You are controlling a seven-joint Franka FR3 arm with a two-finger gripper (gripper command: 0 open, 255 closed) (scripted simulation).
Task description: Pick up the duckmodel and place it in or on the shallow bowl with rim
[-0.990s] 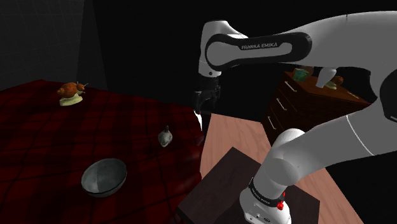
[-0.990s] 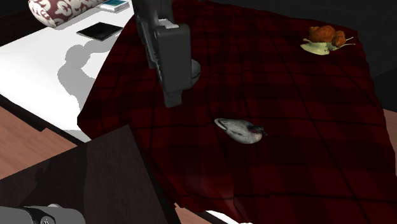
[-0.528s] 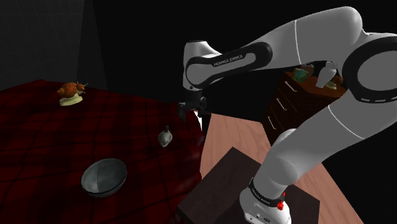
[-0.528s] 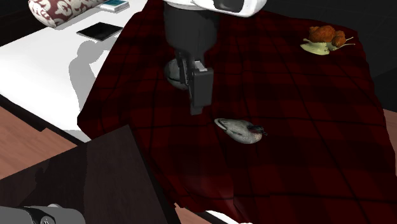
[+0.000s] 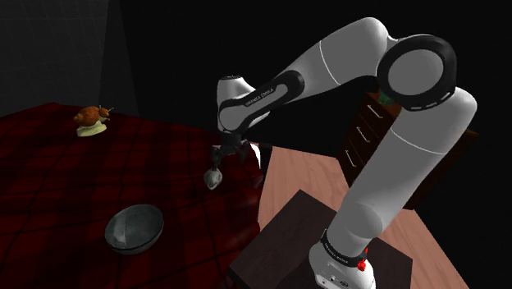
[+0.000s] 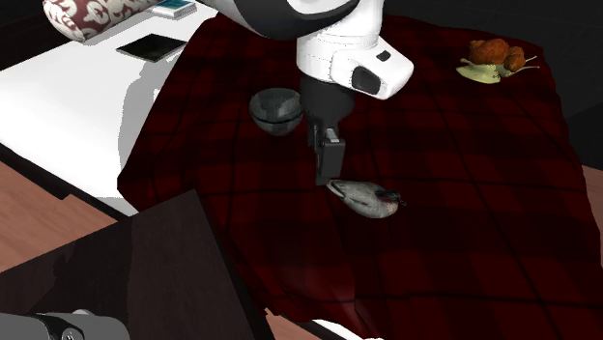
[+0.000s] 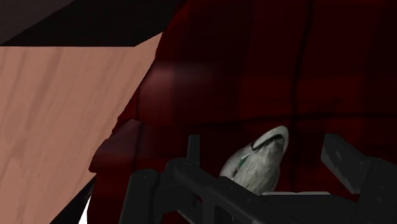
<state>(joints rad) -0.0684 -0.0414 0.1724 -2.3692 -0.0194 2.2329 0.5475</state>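
The duck model (image 6: pixel 365 198) lies on the red plaid cloth (image 6: pixel 464 145), just right of centre in the second exterior view. The gripper (image 7: pixel 264 149) hangs over it, fingers apart either side. Likely rigid, light and smooth: grip across the rounded mid-body.

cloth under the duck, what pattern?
Cloth: dark red plaid, clearest in the second exterior view.
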